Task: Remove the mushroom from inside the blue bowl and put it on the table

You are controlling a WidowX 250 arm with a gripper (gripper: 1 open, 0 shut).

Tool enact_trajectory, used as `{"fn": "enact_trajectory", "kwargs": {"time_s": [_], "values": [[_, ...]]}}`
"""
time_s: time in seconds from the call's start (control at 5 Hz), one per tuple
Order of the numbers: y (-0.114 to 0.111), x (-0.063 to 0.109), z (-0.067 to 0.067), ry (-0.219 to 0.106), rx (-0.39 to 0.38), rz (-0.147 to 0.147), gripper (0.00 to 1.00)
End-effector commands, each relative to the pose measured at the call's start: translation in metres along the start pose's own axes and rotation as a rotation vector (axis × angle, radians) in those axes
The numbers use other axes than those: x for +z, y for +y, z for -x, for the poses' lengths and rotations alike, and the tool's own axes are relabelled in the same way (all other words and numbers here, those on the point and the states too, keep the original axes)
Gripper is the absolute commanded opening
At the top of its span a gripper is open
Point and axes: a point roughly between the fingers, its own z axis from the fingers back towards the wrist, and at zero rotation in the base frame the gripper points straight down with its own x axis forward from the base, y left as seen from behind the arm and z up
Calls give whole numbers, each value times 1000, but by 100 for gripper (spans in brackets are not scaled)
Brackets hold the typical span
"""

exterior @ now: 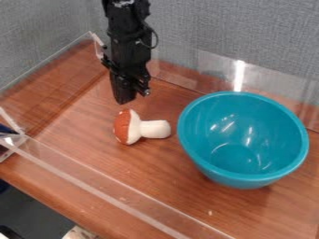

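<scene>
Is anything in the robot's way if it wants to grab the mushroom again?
Nothing visible stands between the gripper and the mushroom; the blue bowl sits off to one side.

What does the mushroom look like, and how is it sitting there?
The mushroom has a rounded reddish-orange cap with a pale patch and a stubby cream-white stem. It lies on its side on the brown wooden table, left of the blue bowl in the picture, its stem pointing toward the bowl. The jaws are not holding it.
</scene>
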Motion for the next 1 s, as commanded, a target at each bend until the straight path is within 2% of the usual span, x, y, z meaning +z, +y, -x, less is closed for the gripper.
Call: {"fn": "enact_trajectory", "kwargs": {"time_s": [0.0,0.8], "values": [[5,23,0,-66,11,-46,0],[0,21,1,-76,-10,-57,0]]}}
